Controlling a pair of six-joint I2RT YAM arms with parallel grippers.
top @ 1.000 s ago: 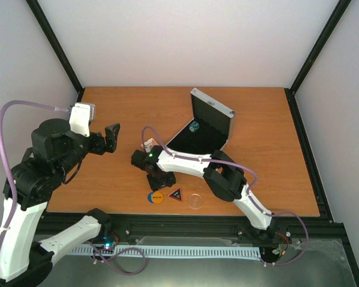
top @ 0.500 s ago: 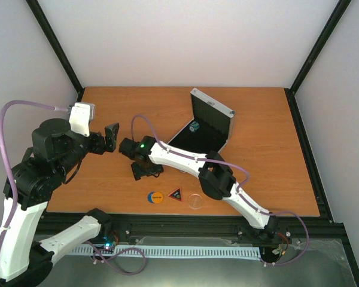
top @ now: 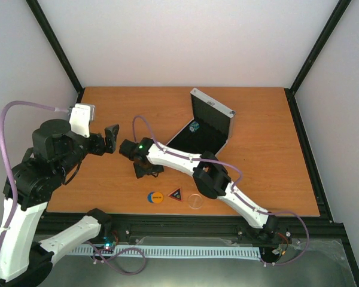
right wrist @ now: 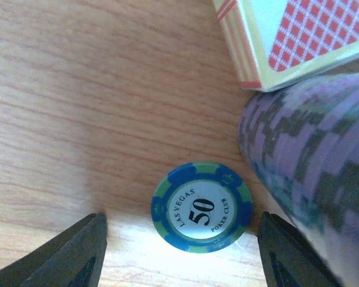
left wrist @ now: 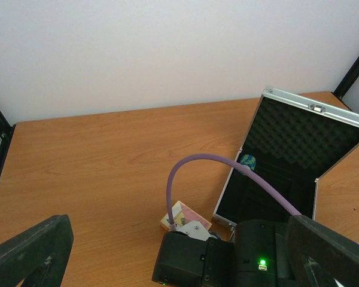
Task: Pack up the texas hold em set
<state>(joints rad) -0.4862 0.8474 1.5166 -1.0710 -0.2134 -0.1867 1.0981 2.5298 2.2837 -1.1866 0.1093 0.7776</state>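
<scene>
The right gripper [right wrist: 180,239] points down at the table [top: 107,107] left of centre. Its fingers [right wrist: 78,251] are spread to either side of a blue-green chip [right wrist: 201,207] marked 50. The chip lies flat on the wood and neither finger touches it, though the one on the right of the wrist view stands close to its edge. Just beyond the chip lies the card pack [right wrist: 287,36], red-patterned with a pale edge. A blurred purple cable [right wrist: 299,161] crosses in front of one corner of the pack. In the top view the arm hides both chip and pack. The left wrist view shows the pack [left wrist: 184,215] peeping out beside the right wrist, near the open front corner of the case [left wrist: 287,95]. The case [top: 212,107] sits right of centre, set at an angle, with its lid upright and black lining showing. Another chip [top: 194,126], teal, lies inside near the foot of the lid. Along the near edge, well apart from the case, the orange disc [top: 155,197], triangle [top: 176,194] and clear disc [top: 195,201] lie in a row. The left gripper [top: 112,137] hangs above the table's left side with its fingers [left wrist: 30,257] spread wide, holding nothing.
</scene>
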